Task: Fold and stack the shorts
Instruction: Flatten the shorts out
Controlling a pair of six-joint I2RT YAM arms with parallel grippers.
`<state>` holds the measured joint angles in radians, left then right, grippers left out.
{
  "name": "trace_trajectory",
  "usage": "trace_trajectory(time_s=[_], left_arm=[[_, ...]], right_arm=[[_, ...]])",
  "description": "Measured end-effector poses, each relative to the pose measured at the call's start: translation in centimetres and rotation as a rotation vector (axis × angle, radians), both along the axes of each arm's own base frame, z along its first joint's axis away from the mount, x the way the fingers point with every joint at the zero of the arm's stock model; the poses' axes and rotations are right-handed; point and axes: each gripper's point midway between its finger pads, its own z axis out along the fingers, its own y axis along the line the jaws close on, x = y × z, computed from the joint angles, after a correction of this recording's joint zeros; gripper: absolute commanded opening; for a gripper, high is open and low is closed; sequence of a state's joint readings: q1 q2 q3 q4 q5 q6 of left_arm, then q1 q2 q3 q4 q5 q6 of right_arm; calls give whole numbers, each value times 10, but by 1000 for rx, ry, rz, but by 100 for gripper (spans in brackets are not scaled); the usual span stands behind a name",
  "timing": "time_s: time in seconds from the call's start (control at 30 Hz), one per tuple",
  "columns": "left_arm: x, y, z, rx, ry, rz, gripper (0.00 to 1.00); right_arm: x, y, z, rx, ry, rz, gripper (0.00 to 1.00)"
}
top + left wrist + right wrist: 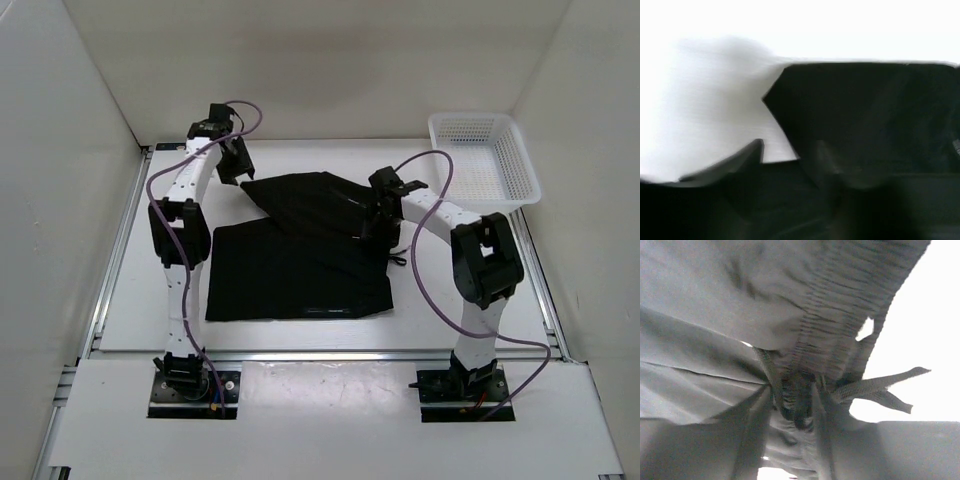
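Right gripper point(792, 412) is open at the shorts point(300, 260): its wrist camera shows the two fingers point(757, 415) apart on either side of a bunched fold of the ribbed waistband point(840, 315), with the flat drawstring point(880, 385) sticking out to the right of the fingers. The overhead view cannot show this gap. There the gripper is only a dark shape sunk into the right side of the black cloth.

Left gripper point(790, 160) has its jaws apart and nothing between them. Its wrist picture is blurred, but both fingers are visible low in the frame, with white table and a pointed corner of the dark fabric beyond them. From above, this gripper sits at the far left of the garment, just beside that corner. Whether it touches the cloth cannot be told.

Only the overhead camera gives the whole layout. The shorts lie in the middle of the white table point(140, 300), between the two arms. A far layer lies angled over a flatter near layer. A white mesh basket point(478, 119) stands at the far right corner, well apart from the shorts.
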<state>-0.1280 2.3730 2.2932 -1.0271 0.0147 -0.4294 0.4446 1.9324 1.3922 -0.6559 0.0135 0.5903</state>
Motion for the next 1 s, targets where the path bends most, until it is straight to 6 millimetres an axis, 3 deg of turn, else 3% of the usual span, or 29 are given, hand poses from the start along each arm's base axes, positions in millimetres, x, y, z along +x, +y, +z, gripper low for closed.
trace_trajectory(time_s=[0.03,0.07,0.13,0.2,0.33,0.43,0.57,0.67,0.77,0.87,1.0], left_arm=[[0,7,4,2,3,9,74],[-1,13,8,5,8,17,77],[-4,24,14,19,16,29,99],[-15,33,16,38,34,46,99],[-77,54,12,49,145,109,94],[-125,77,24,28,165,210,88],[-211,105,27,2,200,364,88],[-271,99,7,-11,272,417,88],[-323,84,-28,-23,410,440,89],[-350,72,-50,-37,521,455,89],[-353,62,-59,-80,553,483,90]], right_arm=[[2,0,3,-3,-13,-11,83],[4,-2,8,-7,-28,-25,89],[8,-8,26,-19,-83,-49,94],[12,-14,56,-15,-168,-78,95],[-1,-33,123,29,-353,-136,93],[-24,-48,145,61,-429,-174,88],[-69,-65,123,80,-397,-198,87],[-109,-74,88,94,-303,-212,85],[-136,-74,62,119,-210,-230,85],[-154,-70,45,160,-141,-246,85],[-165,-61,41,222,-92,-271,88]])
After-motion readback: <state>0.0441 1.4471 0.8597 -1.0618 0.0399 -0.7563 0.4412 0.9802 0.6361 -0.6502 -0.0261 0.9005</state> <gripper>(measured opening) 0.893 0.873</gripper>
